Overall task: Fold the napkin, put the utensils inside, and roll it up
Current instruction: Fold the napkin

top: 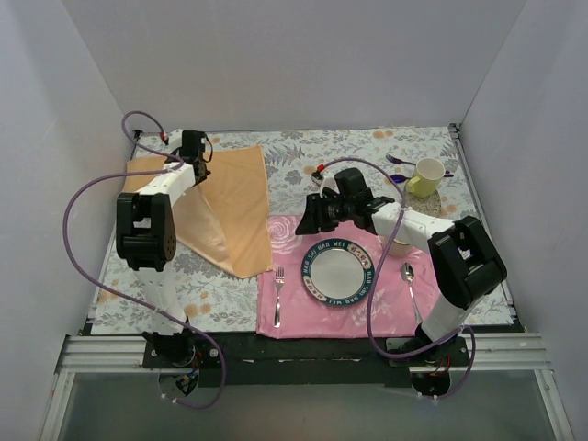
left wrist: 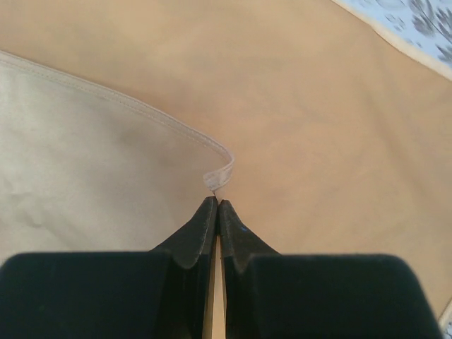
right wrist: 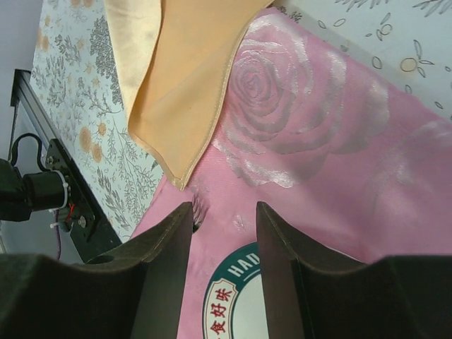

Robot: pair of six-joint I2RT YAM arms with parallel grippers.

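The peach-gold napkin (top: 230,197) lies at the left on the flowered cloth, partly folded over itself, its near corner reaching the pink mat. My left gripper (top: 197,167) is at its far edge. In the left wrist view that gripper (left wrist: 217,205) is shut on the napkin's (left wrist: 106,205) hemmed corner, which curls just beyond the tips. My right gripper (top: 303,220) hovers open over the pink mat, with nothing between its fingers (right wrist: 224,212). Of the utensils, a fork (top: 278,296) lies left of the plate. Its tines (right wrist: 197,213) look dark beside my right gripper's left finger.
A pink rose-printed mat (top: 303,317) holds a green-rimmed plate (top: 312,276) and a spoon (top: 410,280) to the plate's right. At the back right stand a yellow mug (top: 426,176) and purple spoons (top: 400,161). White walls enclose three sides.
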